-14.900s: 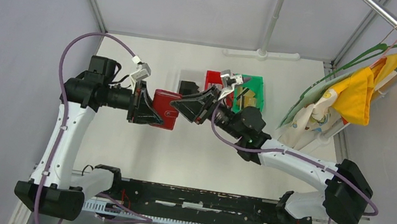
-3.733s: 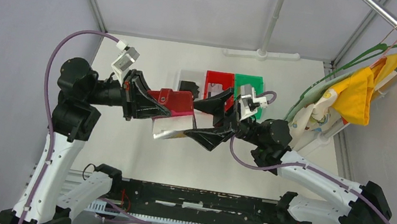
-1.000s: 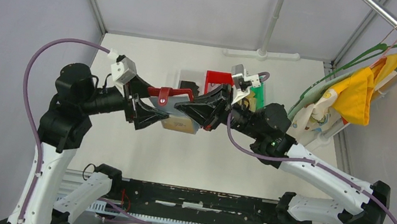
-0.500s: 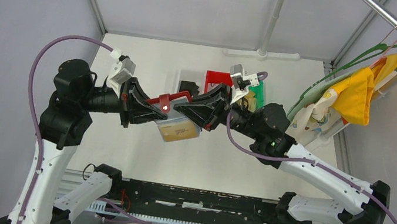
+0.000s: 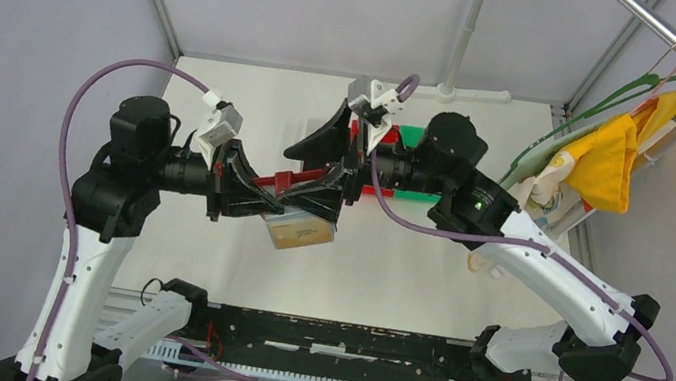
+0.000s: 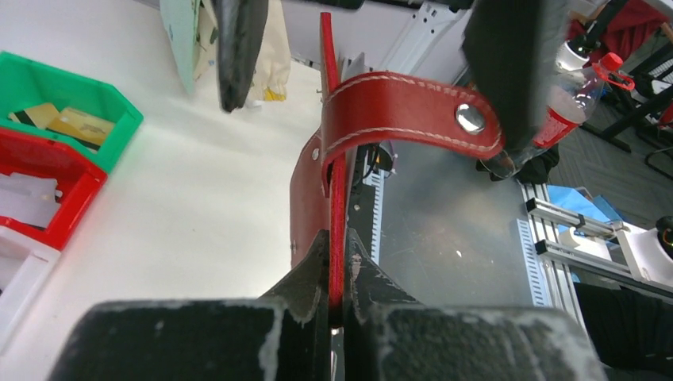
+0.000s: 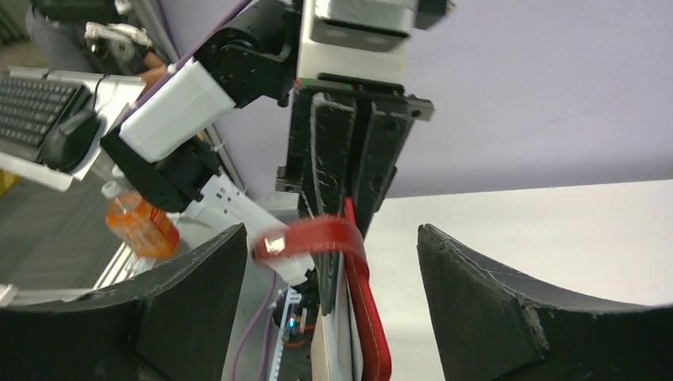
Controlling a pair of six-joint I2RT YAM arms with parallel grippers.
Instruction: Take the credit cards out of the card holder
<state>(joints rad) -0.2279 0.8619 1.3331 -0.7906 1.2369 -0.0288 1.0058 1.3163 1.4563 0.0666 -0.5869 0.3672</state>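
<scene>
Looks like a robotics lab. White table (image 5: 403, 271) boxed in by grey panels (image 5: 25, 23), metal rail (image 5: 306, 376) along near edge. Keyboard (image 7: 32, 103) on a desk and drink bottle (image 7: 147, 228) outside the enclosure.

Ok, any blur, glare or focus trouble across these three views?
Top view: evenly lit and sharp; the card holder reads clearly. Left wrist view: its strap is crisp, while the right hand's fingers above it look soft. Right wrist view: the strap is smeared by motion blur.
</scene>
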